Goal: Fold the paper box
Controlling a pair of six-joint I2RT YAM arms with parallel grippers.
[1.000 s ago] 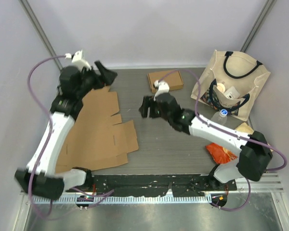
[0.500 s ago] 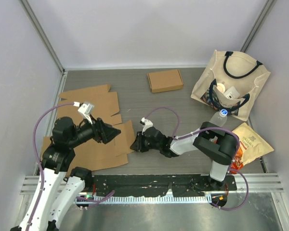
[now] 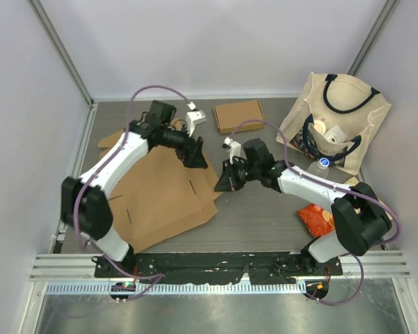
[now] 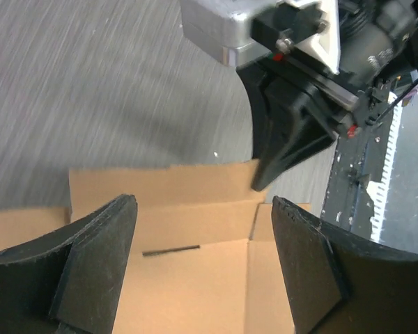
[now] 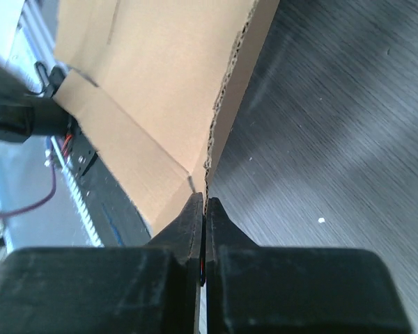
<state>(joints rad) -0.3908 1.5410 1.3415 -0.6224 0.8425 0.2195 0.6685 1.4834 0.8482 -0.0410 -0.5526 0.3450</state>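
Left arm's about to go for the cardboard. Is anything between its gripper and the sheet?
Nothing visible. The left gripper hangs open right over the flat cardboard, with bare sheet below its jaws. The right gripper is close by, shut on the sheet's edge, so watch that side when descending.

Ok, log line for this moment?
left gripper open above cardboard blank | right gripper shut on blank edge | box not yet formed
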